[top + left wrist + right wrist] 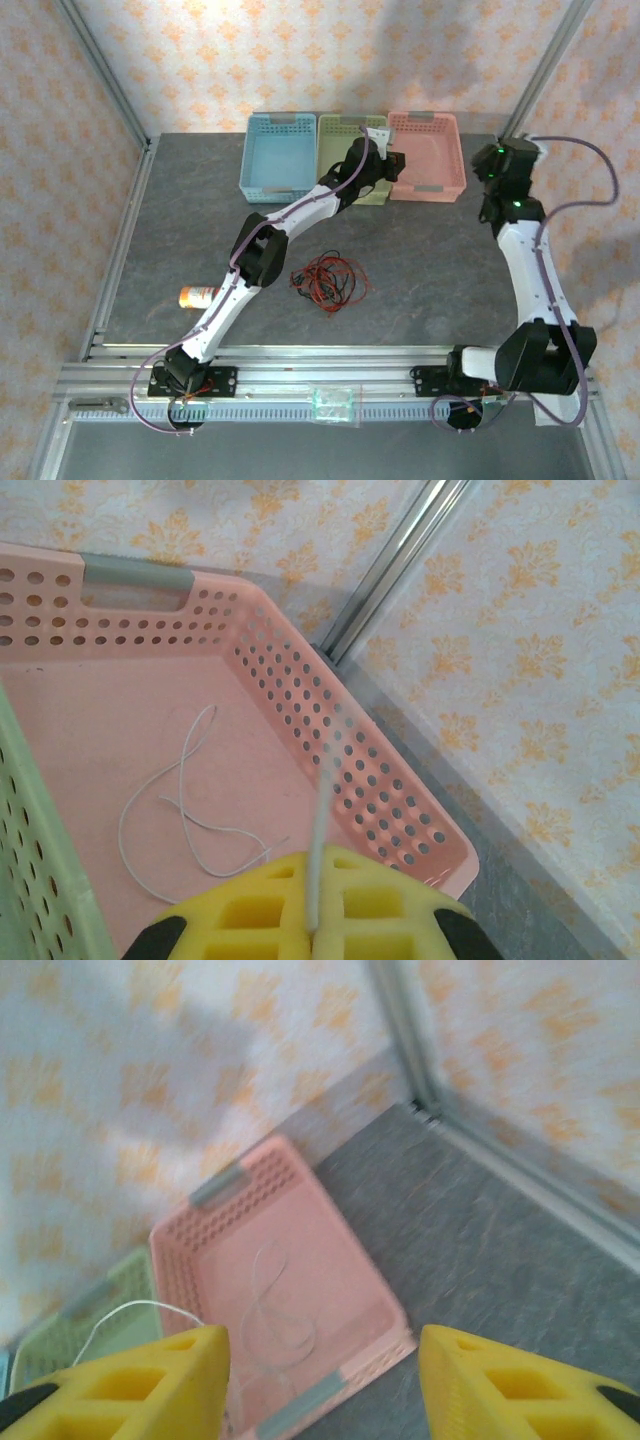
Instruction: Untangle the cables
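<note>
Left pincer (313,925) clamped on whitish cable (180,780) above pink basket (395,810); right pincer (324,1365) apart. Best released low, so the tail falls inside.

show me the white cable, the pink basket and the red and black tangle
white cable (318,845), left wrist view, its upright strand
pink basket (430,155), top external view, bare floor
tangle (325,278), top external view, middle of the heap
</note>
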Controlling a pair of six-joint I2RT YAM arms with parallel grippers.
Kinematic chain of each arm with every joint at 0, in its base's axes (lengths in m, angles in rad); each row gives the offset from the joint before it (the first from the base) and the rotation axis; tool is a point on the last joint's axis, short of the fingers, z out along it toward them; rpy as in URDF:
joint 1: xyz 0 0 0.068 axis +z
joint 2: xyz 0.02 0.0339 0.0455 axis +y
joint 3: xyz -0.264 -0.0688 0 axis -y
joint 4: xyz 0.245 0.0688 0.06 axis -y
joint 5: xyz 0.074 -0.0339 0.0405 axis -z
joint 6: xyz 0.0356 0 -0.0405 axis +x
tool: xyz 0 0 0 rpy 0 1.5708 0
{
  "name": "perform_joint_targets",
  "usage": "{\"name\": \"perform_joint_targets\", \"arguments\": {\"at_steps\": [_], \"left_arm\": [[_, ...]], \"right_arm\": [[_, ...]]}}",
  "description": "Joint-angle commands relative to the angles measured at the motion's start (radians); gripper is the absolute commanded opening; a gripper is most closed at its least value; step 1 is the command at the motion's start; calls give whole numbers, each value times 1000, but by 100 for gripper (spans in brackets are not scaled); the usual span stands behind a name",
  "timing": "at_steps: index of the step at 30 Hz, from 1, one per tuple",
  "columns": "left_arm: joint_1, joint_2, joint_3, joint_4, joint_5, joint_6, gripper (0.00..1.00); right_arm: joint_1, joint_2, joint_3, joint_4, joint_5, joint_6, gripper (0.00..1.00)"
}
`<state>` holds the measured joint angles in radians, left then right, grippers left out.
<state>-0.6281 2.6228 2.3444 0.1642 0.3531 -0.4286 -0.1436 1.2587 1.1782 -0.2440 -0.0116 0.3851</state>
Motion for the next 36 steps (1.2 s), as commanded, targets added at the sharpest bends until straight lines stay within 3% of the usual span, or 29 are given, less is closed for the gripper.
{"name": "perform_joint_targets", "arguments": {"at_steps": [1,5,13,14,16,17,19,21,26,31,34,36], "left_arm": [[1,-3,44,-28,-29,-13,0],[2,-1,47,-28,-26,-15,0],[-10,31,99,8,4,-45,0],[-11,42,112,13,1,-58,12],[-12,55,126,21,-12,-75,47],[-12,57,128,24,-20,-79,58],[-12,54,128,21,-39,-81,63],[-12,49,128,23,-45,-78,75],[-12,21,128,2,-43,-69,78],[-12,-61,103,-112,-51,-33,83],[-9,-190,-17,-187,-89,-2,84],[-7,-325,-192,-175,-115,13,84]], "right_arm": [[-153,-68,-22,38,-86,191,53],[-267,-73,-31,74,-240,251,53],[-265,-67,-65,67,-335,182,51],[-265,-66,-74,65,-346,176,51],[-266,-63,-83,53,-362,162,50],[-265,-62,-86,44,-370,153,50],[-265,-60,-92,34,-377,136,50],[-265,-59,-94,25,-383,124,50],[-236,-52,-92,5,-380,64,50],[-117,-45,-93,-35,-310,-12,50],[-56,-61,-136,-43,-285,-16,50],[2,-74,-193,-34,-251,-9,50]]}}
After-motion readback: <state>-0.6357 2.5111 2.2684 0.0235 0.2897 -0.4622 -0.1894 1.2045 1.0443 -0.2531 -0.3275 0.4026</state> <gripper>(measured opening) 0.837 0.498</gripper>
